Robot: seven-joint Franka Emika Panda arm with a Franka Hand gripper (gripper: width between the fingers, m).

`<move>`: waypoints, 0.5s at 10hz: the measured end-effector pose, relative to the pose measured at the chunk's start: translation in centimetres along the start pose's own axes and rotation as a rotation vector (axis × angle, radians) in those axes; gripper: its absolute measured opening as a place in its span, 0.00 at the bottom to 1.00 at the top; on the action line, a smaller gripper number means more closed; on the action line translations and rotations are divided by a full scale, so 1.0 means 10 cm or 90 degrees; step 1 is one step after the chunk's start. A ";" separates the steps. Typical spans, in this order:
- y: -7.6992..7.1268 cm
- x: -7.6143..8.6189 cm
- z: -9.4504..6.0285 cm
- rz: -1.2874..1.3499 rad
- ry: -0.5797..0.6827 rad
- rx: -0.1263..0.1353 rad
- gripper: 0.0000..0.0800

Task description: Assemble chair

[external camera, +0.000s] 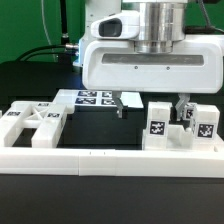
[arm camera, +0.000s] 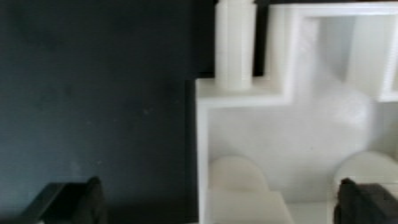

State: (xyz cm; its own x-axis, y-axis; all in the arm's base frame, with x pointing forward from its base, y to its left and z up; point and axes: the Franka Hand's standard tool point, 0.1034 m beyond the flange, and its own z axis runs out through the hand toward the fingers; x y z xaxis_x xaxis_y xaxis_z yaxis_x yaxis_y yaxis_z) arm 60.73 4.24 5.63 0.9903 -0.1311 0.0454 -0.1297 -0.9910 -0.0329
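Observation:
The chair lies in loose white plastic parts with square tags. A framed panel (external camera: 35, 122) lies at the exterior view's left. Two chunky tagged blocks (external camera: 157, 126) (external camera: 203, 122) stand at the right, against the border rail. My gripper (external camera: 152, 106) hangs just above these blocks, open and empty, with one dark finger (external camera: 122, 104) on each side of the nearer block. In the wrist view the gripper (arm camera: 221, 205) is open over a white framed part (arm camera: 294, 120) with a short post (arm camera: 237, 40). Both fingertips (arm camera: 71, 205) stand apart from it.
The long low white border rail (external camera: 110, 155) runs across the front. The marker board (external camera: 95, 97) lies flat behind the gripper on the black table (external camera: 30, 75). A green wall stands at the back.

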 end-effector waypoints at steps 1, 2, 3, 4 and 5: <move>0.01 0.00 0.01 0.001 0.000 0.000 0.81; 0.03 -0.02 0.08 -0.001 0.014 -0.005 0.81; 0.00 -0.06 0.14 -0.002 0.019 -0.007 0.81; -0.02 -0.07 0.18 -0.006 0.027 -0.008 0.81; -0.01 -0.08 0.25 -0.007 0.036 -0.011 0.81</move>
State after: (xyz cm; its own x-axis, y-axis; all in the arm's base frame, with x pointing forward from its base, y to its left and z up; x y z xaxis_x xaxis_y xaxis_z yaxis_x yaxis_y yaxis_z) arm 60.11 4.48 3.12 0.9874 -0.1210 0.1019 -0.1202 -0.9926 -0.0146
